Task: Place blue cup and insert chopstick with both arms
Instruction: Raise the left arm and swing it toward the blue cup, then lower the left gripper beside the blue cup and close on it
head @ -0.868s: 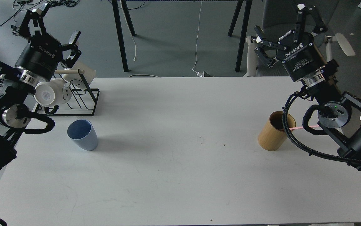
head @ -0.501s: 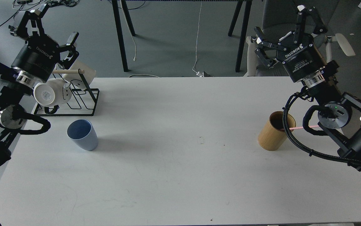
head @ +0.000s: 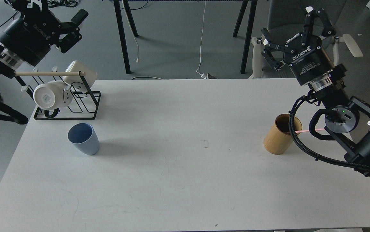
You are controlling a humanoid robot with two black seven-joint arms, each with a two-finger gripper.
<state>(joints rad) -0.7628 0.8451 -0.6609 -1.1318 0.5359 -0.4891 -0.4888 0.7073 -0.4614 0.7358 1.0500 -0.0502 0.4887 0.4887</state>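
The light-blue cup stands upright on the white table, left of centre, below the mug rack. A thin pinkish-red chopstick sticks out of the tan bamboo cylinder at the right, partly hidden by my right arm's cable. My left gripper is open and empty, raised at the top left above the rack, its upper fingers cut off by the frame edge. My right gripper is open and empty, raised beyond the table's far right edge, well above the cylinder.
A black wire rack with a pale wooden rod holds two white mugs at the table's far left. A grey chair and black table legs stand behind the table.
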